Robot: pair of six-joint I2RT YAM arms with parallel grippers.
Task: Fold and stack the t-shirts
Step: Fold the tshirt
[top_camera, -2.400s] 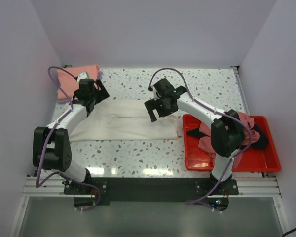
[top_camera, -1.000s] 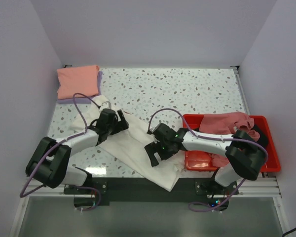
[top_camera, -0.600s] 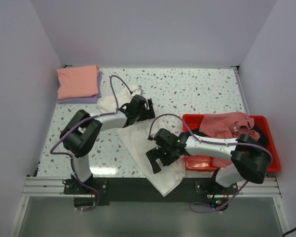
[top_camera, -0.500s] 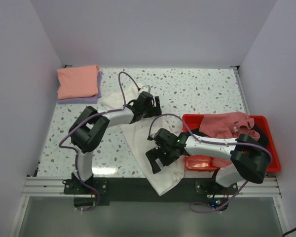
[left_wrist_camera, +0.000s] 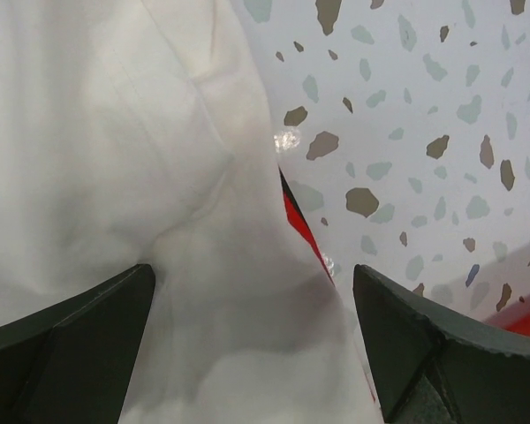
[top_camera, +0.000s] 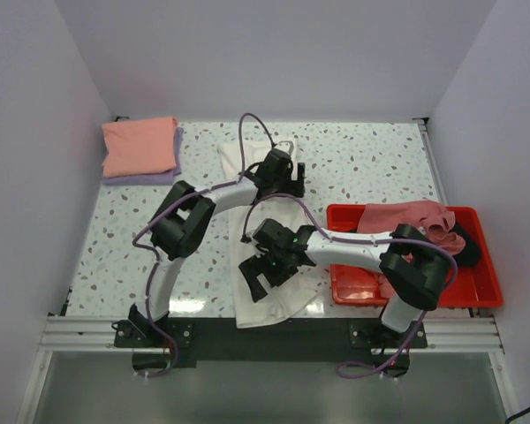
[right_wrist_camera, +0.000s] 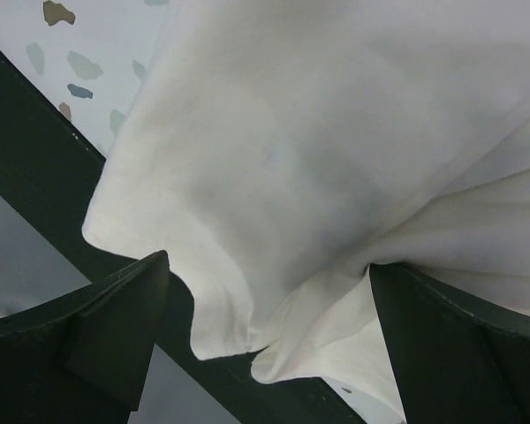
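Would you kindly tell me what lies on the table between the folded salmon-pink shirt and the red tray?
The cream-white t-shirt lies between the folded salmon-pink shirt and the red tray, stretched toward the table's near edge; the top view shows it.

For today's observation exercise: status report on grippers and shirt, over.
Left gripper open, right gripper open, both over the white t-shirt. Shirt stretched lengthwise, near end overhanging the table edge. Red tray close beside it.

Speckled table [top_camera: 362, 168] (t-shirts [top_camera: 140, 146], red tray [top_camera: 459, 299])
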